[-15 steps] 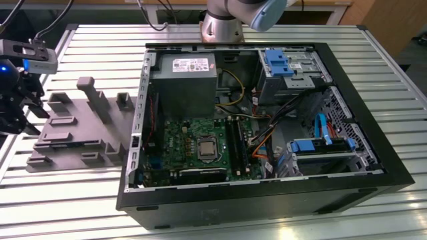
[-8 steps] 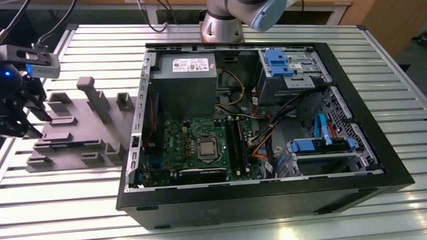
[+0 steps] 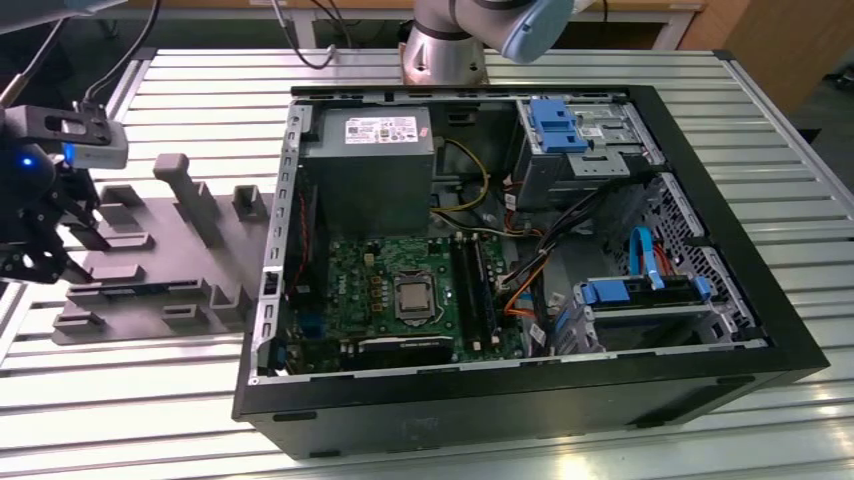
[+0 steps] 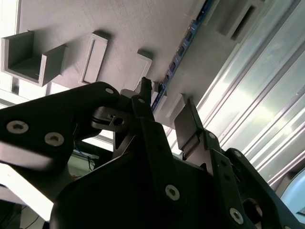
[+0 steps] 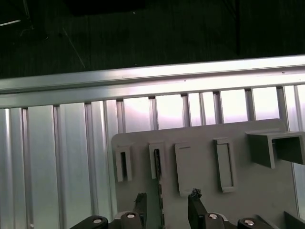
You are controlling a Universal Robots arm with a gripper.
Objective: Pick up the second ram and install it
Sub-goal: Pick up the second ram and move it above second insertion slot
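The second ram (image 5: 157,183) stands on edge in a slot of the grey fixture plate (image 5: 200,167), a thin dark strip with small chips. In the second wrist view the second ram (image 4: 178,52) runs as a line down toward the fingers. My gripper (image 5: 167,200) hangs just above it, open, with one black fingertip on each side of the strip; it sits closer to one finger (image 5: 140,202). In the exterior view my gripper (image 3: 40,255) is at the far left, over the fixture plate (image 3: 160,270).
An open black computer case (image 3: 521,400) lies at mid-table with its green motherboard (image 3: 387,270) and long black memory sockets (image 3: 470,285). Grey blocks (image 3: 180,185) rise from the fixture. The ribbed metal table's edge (image 5: 143,78) runs just beyond the fixture.
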